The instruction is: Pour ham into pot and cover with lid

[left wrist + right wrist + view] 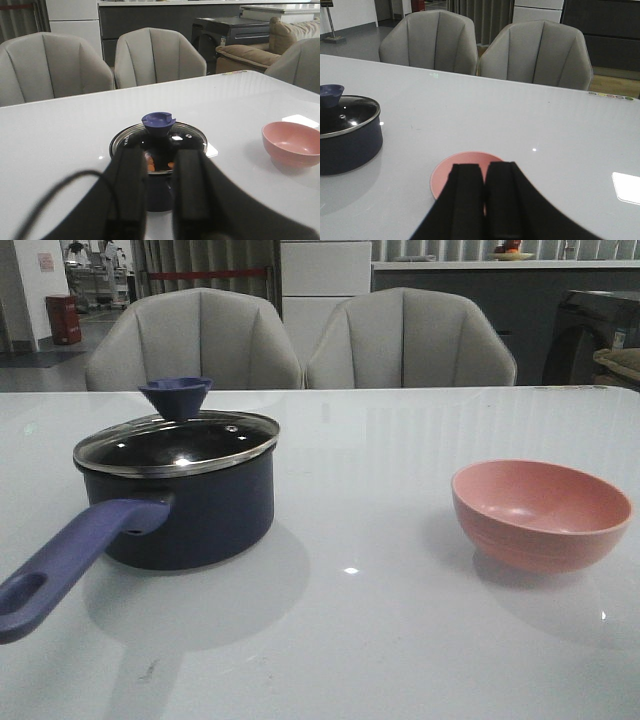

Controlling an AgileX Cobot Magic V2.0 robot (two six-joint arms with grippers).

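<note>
Lid (177, 443) is seated on pot (185, 510), left side of worktop (380, 640). Orange ham (150, 165) is seen through the glass. Pink bowl (541, 513) is set well apart, right. Left pincer (159, 186) is held slightly apart; right pincer (484, 192) is closed, nothing gripped.
</note>
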